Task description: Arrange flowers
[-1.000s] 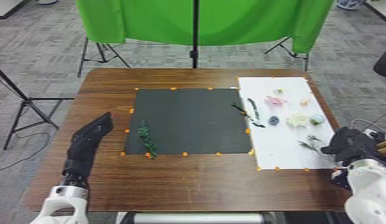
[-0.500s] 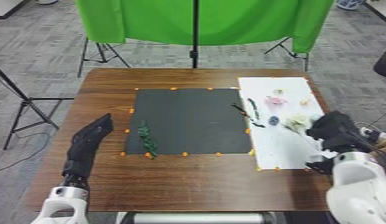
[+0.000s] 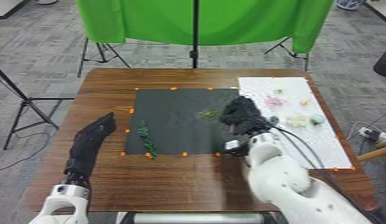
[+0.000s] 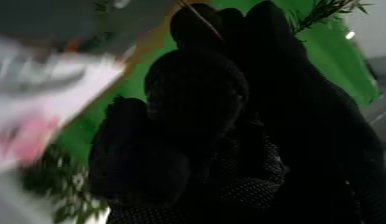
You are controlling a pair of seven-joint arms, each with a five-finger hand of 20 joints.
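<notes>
Right robot hand: positioned over the right part of the black mat. Fingers are bent and closed on the thin stem of a green sprig; the sprig's fine foliage extends beyond the hand, above the mat. Contact between foliage and mat cannot be determined.

Left robot hand: positioned left of the mat, above the brown wooden counter. Fingers are extended; nothing is held.

Leafy green branch: lies lengthwise along the left side of the mat, its near end at the near edge.

White sheet: adjoins the mat on the right. It carries a pink flower, a small peach flower, a small yellowish flower, a blue-grey flower head and a cream flower. A pale green flower head sits just beside the cream flower.
</notes>
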